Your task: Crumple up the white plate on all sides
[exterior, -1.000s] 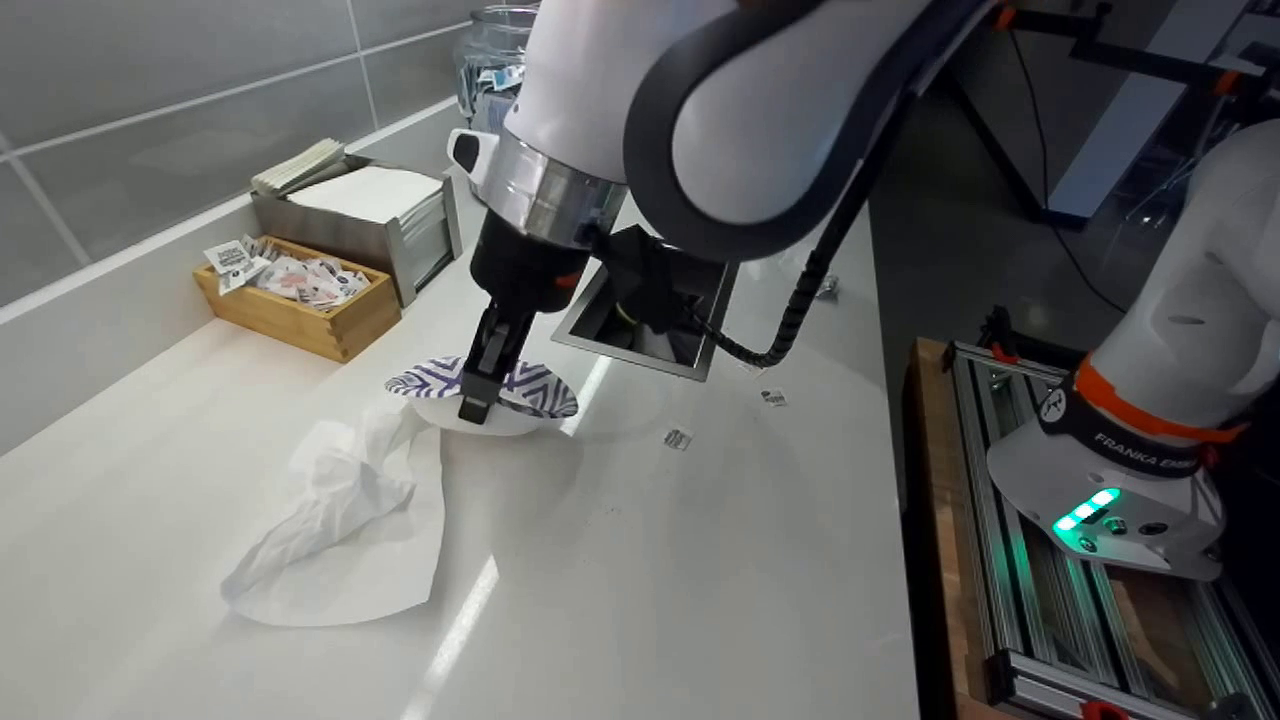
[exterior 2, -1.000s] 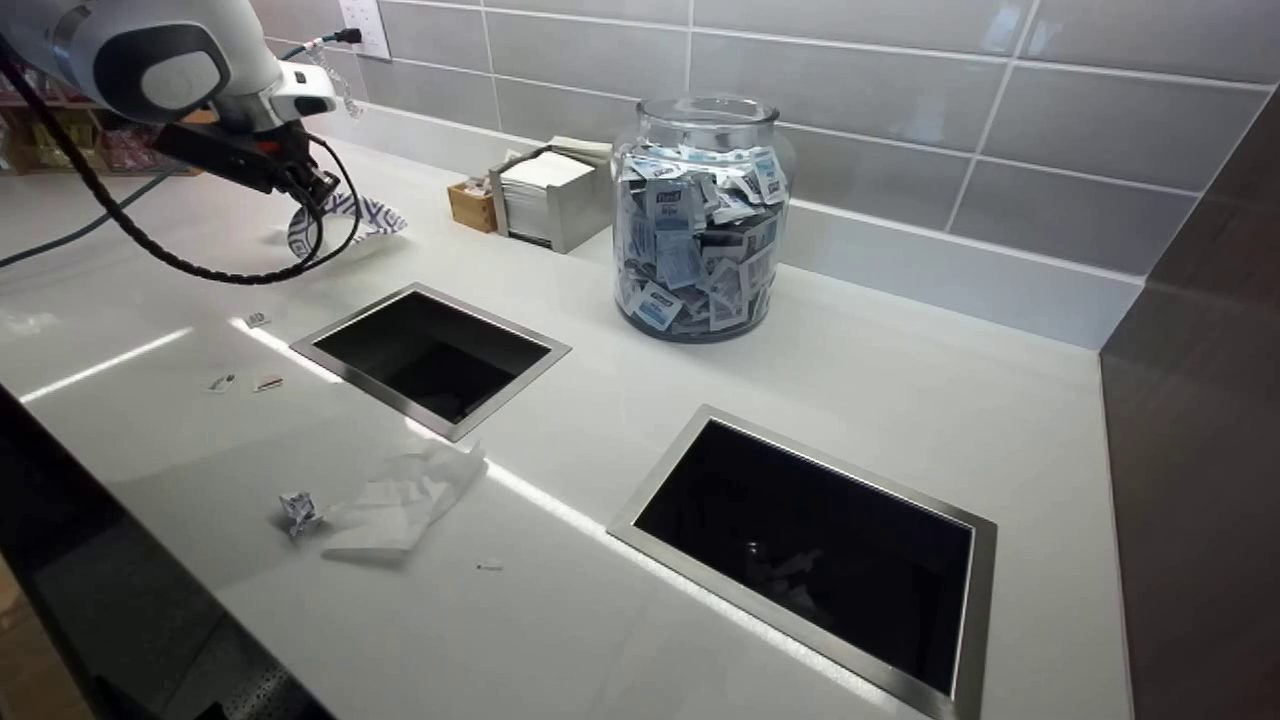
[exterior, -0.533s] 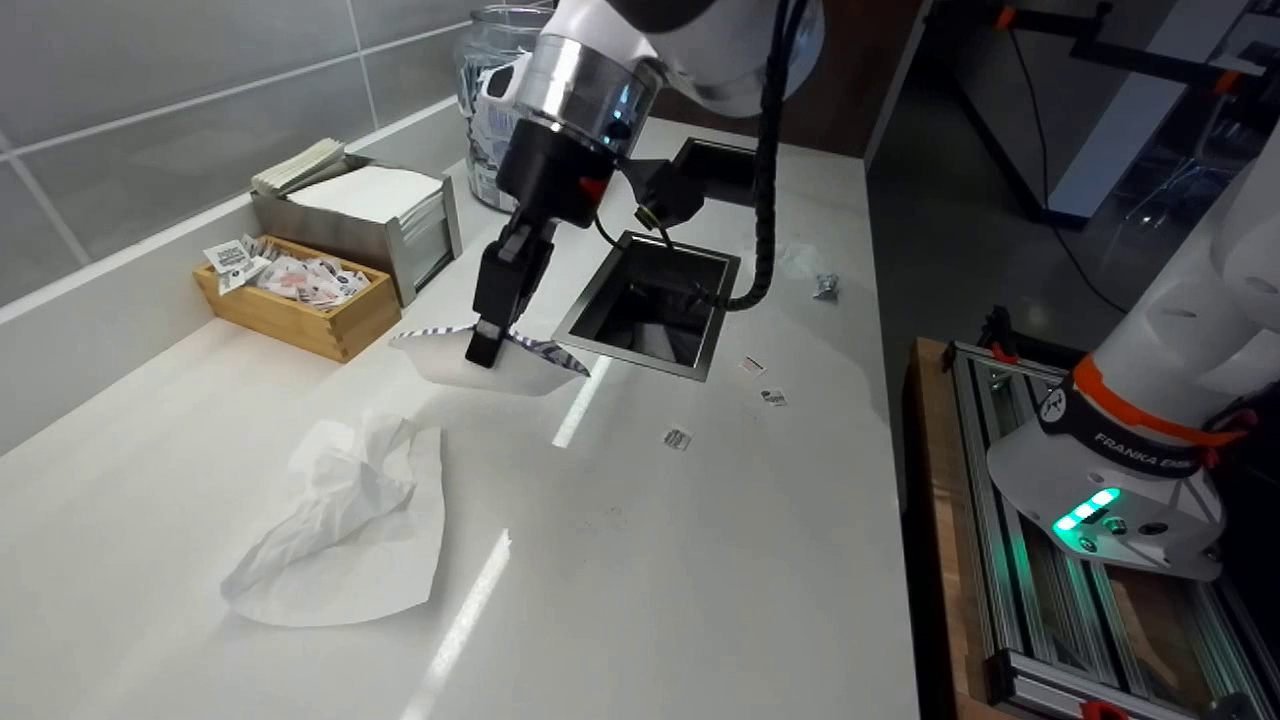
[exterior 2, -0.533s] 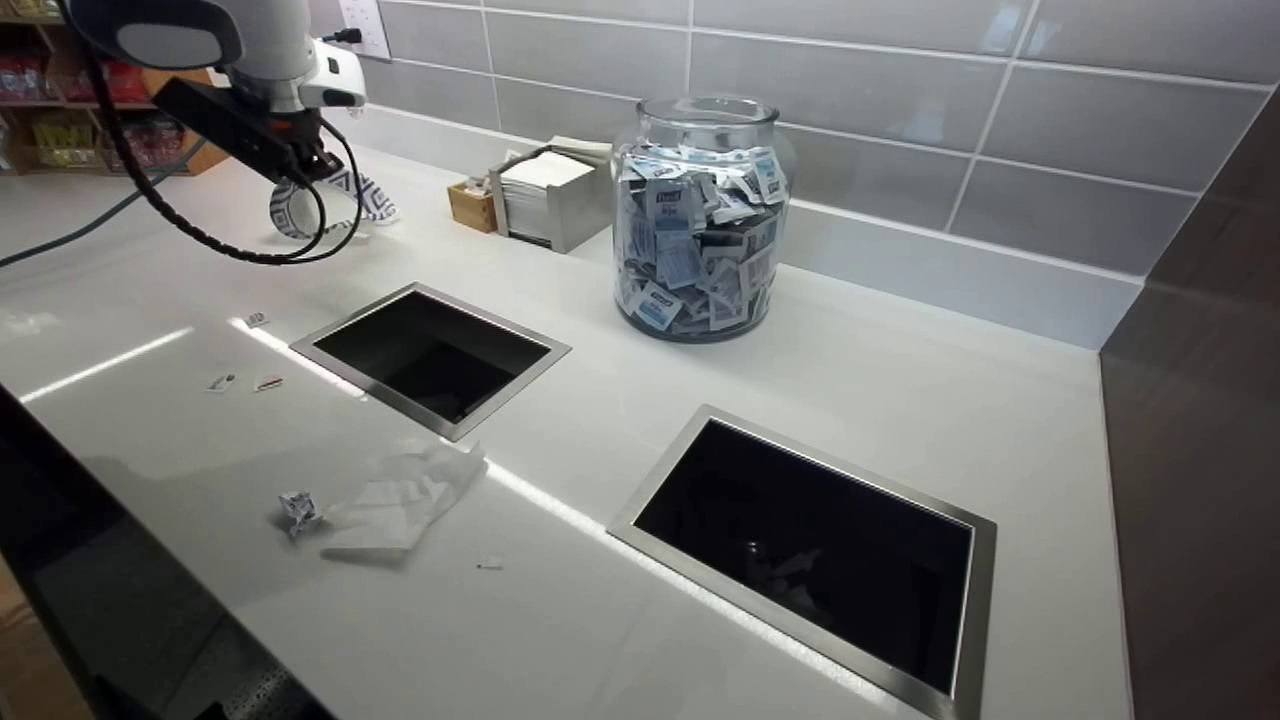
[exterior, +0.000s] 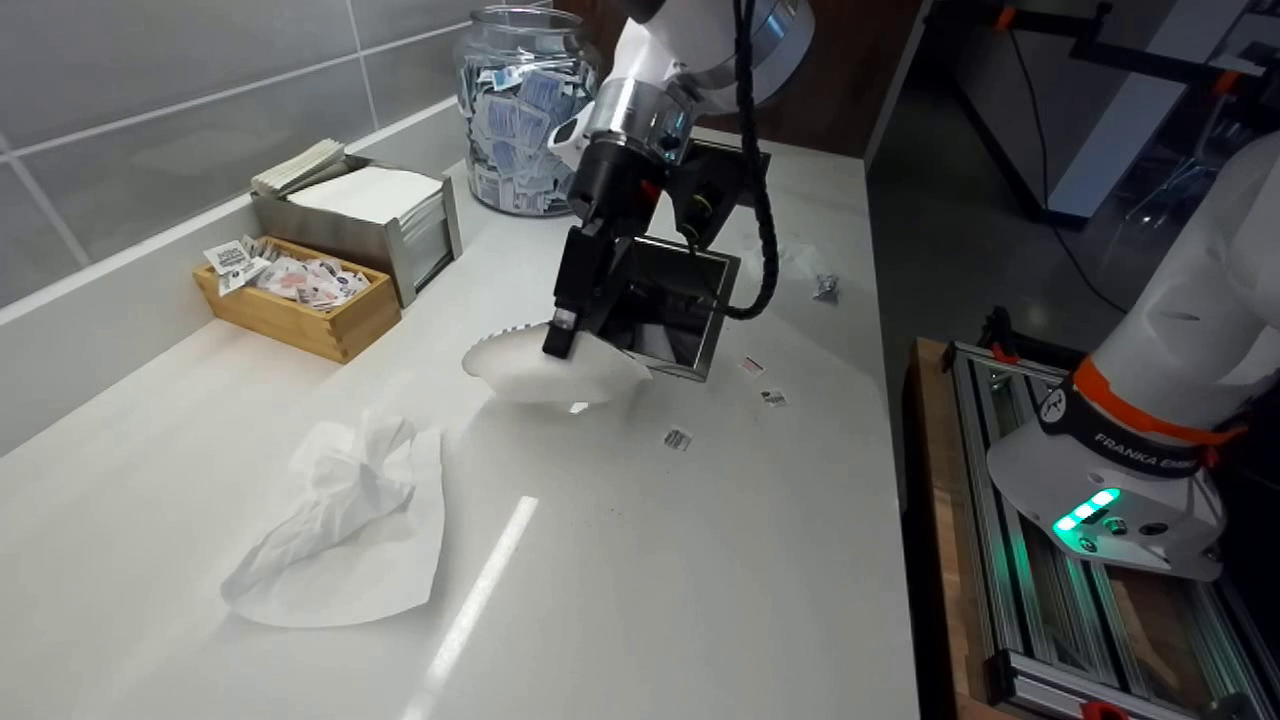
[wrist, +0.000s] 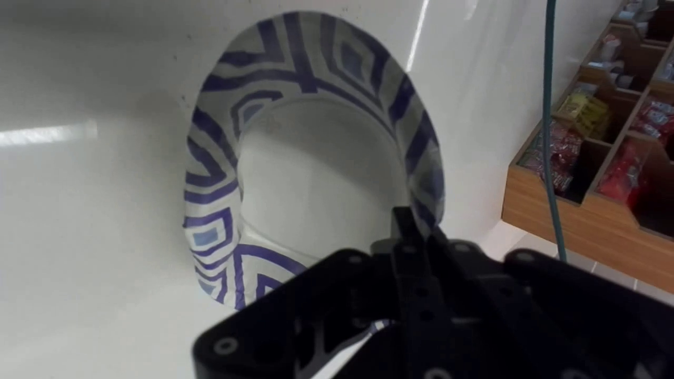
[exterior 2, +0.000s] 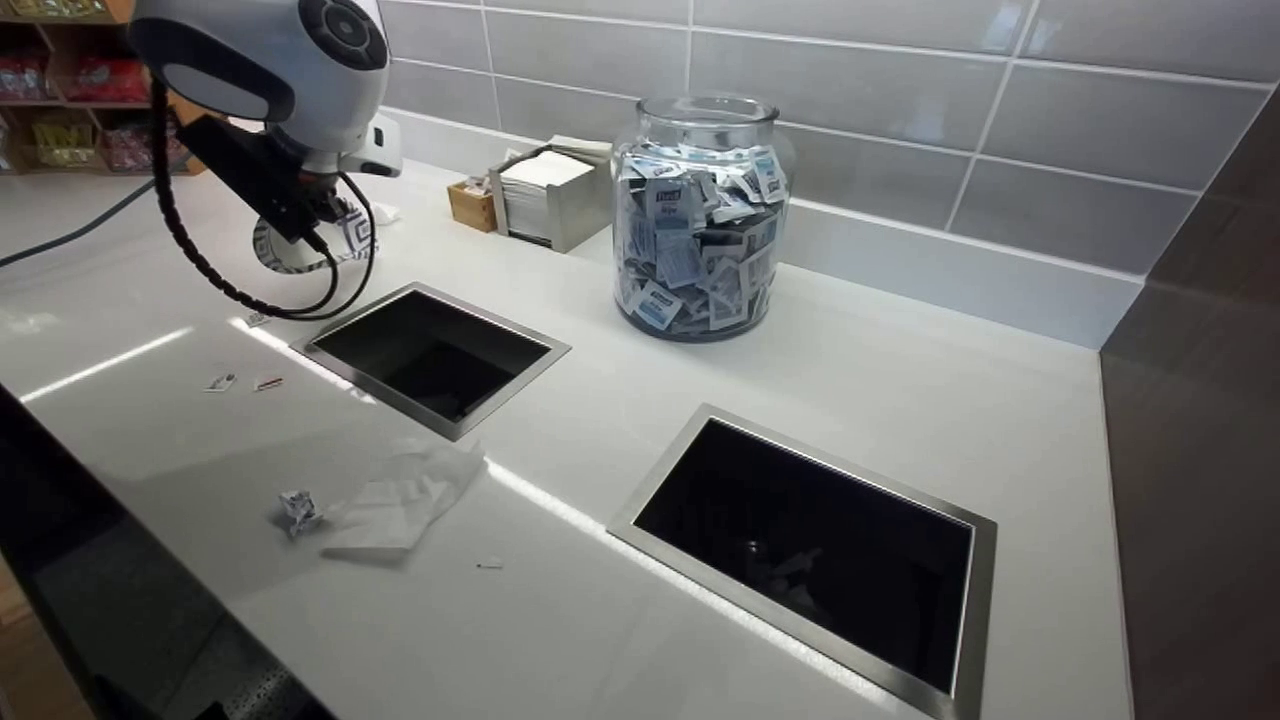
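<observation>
The white plate with a blue-purple patterned rim shows in the wrist view (wrist: pixel 310 163) and both exterior views (exterior: pixel 535 372) (exterior 2: pixel 280 250). It is tilted, its sides bent upward, its white underside facing an exterior view. My gripper (wrist: pixel 418 226) is shut on the plate's rim; its fingers show in both exterior views (exterior: pixel 562 338) (exterior 2: pixel 325 208). The rim is pinched to a fold between the fingertips. The near part of the plate is hidden behind the gripper in the wrist view. I cannot tell whether the plate's lower edge touches the counter.
A crumpled white paper (exterior: pixel 350 540) lies near the plate. A wooden box of packets (exterior: pixel 300 305), a napkin holder (exterior: pixel 395 225) and a glass jar (exterior: pixel 525 130) stand along the wall. Two square openings (exterior 2: pixel 500 405) (exterior 2: pixel 680 440) are set in the counter. Small packets (exterior: pixel 677 439) lie about.
My gripper, holding the plate's rim, has risen slightly and moved toward the square opening. The plate came along and tilted, so its underside now shows instead of its patterned face in an exterior view.
</observation>
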Controlling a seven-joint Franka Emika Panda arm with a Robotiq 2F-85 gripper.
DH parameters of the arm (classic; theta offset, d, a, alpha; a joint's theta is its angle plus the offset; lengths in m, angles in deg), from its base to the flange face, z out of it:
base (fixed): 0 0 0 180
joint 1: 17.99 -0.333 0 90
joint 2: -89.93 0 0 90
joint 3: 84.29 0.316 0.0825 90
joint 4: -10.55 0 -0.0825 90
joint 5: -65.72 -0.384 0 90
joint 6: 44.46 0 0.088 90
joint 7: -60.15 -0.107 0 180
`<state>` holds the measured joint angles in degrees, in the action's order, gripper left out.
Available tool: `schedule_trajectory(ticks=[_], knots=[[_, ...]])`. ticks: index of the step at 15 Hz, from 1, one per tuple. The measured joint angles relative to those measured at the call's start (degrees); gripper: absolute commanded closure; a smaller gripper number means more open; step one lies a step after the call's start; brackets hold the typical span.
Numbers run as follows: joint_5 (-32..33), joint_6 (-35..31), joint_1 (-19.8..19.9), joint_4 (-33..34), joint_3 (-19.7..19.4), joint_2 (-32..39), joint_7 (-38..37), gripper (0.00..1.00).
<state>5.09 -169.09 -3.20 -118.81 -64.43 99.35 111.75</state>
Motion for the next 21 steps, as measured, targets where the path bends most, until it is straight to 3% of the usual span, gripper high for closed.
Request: schedule_trajectory(ticks=[3, 7, 21], knots=[[-0.4, 2.6, -4.4, -1.0, -6.2, 0.9, 0.3, 0.99], [-1.2, 2.8, -8.0, -1.6, -10.3, 3.6, 1.7, 0.99], [-1.2, 2.8, -12.1, -0.7, -13.5, 8.0, 2.9, 0.99]])
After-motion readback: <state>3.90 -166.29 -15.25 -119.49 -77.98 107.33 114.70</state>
